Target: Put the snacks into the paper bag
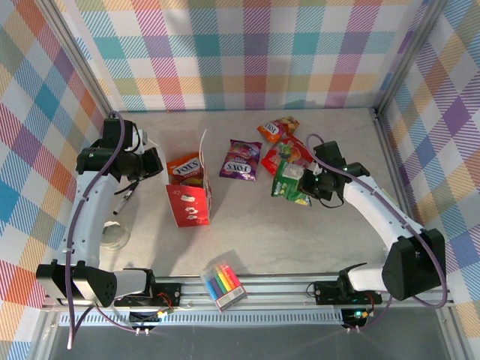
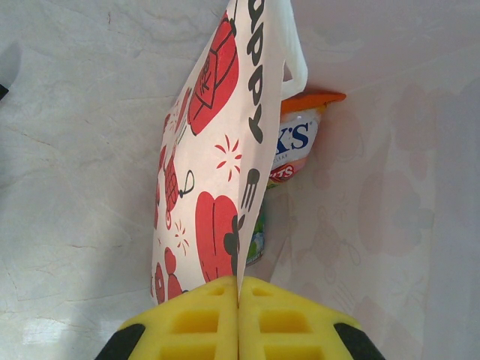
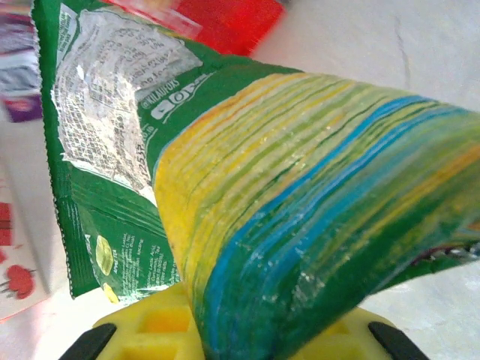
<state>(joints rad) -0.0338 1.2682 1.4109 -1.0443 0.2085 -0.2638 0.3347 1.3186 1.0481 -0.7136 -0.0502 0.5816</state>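
Observation:
The paper bag (image 1: pixel 189 201) stands left of centre, its mouth held apart. My left gripper (image 1: pixel 154 162) is shut on the bag's white rim (image 2: pixel 251 112), fingertips pinched together (image 2: pixel 239 289). Inside the bag sit an orange FOX'S packet (image 1: pixel 185 169) (image 2: pixel 297 141) and, deeper, a green-edged one (image 2: pixel 257 241). My right gripper (image 1: pixel 306 180) (image 3: pixel 240 330) is shut on a green packet (image 1: pixel 287 182) (image 3: pixel 285 202), which rises from its pads and hides the fingertips. On the table lie a purple packet (image 1: pixel 241 159), a yellow-orange packet (image 1: pixel 277 129) and a red packet (image 1: pixel 289 152) (image 3: pixel 232 19).
A clear pack of coloured markers (image 1: pixel 223 285) lies by the front rail. A clear tape roll (image 1: pixel 114 237) and a dark pen (image 1: pixel 124 201) sit near the left arm. Checked walls close in the table on three sides.

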